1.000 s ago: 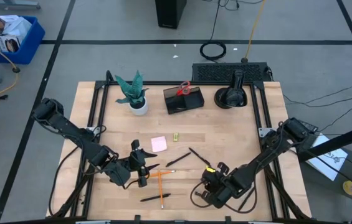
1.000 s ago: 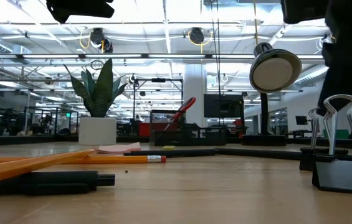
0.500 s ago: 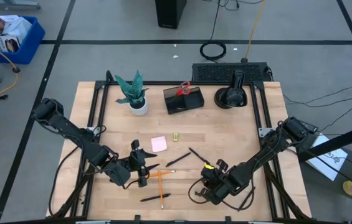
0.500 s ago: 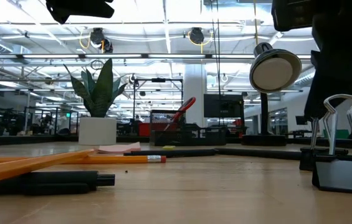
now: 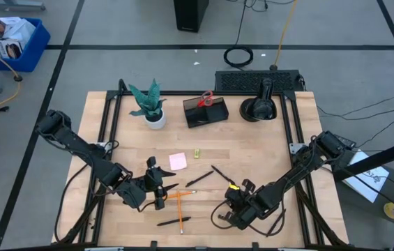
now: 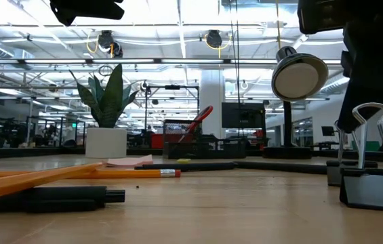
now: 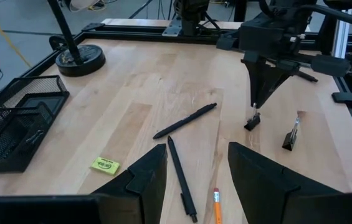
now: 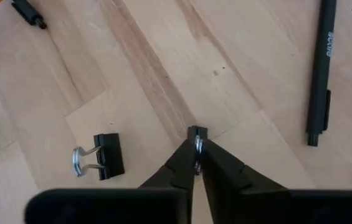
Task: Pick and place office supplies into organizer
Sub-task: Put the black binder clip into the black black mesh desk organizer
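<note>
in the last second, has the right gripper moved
Yes. In the high view the right gripper has shut on a binder clip.

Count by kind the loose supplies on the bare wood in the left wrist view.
Black pens: 3
Binder clips: 2, one pinched by the right claw
Orange pencil: 1
Yellow piece: 1
Total: 7
</note>
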Motion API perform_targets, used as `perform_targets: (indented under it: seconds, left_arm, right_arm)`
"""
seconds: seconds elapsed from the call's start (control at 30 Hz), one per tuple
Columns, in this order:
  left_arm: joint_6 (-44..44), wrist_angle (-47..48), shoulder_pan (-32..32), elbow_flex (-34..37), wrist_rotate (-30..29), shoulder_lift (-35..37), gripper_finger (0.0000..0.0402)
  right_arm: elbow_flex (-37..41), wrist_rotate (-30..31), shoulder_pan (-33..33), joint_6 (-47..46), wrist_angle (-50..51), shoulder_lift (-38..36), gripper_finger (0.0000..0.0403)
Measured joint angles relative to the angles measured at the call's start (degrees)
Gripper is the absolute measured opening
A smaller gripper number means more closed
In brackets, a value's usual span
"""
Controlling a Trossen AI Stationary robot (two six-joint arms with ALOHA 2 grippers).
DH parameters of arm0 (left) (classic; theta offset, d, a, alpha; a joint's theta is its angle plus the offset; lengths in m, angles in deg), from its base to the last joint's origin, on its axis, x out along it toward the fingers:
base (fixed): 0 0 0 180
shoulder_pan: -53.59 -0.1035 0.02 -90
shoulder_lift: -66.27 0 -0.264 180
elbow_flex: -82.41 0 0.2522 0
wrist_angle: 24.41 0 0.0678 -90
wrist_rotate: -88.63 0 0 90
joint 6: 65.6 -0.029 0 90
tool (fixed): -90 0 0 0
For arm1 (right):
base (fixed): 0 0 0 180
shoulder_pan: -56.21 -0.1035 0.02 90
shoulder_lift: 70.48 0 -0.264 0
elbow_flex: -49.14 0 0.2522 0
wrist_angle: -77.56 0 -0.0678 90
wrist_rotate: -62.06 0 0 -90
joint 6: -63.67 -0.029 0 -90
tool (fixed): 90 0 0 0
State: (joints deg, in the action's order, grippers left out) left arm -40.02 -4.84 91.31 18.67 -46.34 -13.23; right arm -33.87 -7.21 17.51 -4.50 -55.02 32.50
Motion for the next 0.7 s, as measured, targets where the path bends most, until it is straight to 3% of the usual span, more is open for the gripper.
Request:
perform_targets:
  seconds: [0.27, 0.7]
  left_arm:
    - [0.09, 0.13, 0.0, 0.0, 0.02, 0.0, 0.0177]
    - [0.24, 0.17, 0.0, 0.0, 0.02, 0.0, 0.0177]
  right_arm:
    - [-0.02, 0.39, 0.0, 2.34, -1.3, 0.0, 0.0007]
    - [-0.04, 7.91, 4.26, 13.24, -2.62, 0.0, 0.0003]
